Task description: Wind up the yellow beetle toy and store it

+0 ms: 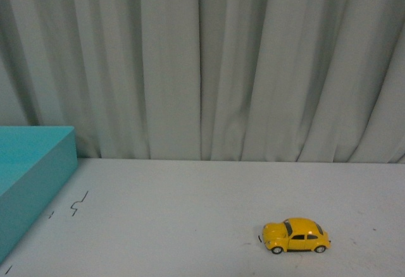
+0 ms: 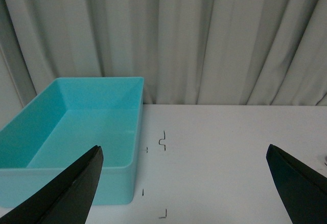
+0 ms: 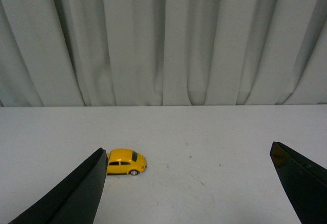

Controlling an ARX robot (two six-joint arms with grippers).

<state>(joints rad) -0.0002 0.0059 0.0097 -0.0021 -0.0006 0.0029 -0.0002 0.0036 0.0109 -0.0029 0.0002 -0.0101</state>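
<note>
Honestly, left claw (image 2: 184, 147) and right claw (image 3: 187, 150) both hang wide open and empty, yellow beetle toy (image 1: 295, 236) sits at 4 o'clock on the bench (image 1: 190, 214), so I'd lower the right one squarely across its doors.

We are looking at a staged lab or studio bench, not a home. A pale grey curtain (image 1: 202, 62) closes off the whole background, and the bare white table (image 1: 190, 220) carries small black marks (image 1: 79, 202) beside a plain turquoise tub (image 1: 31, 176).
</note>
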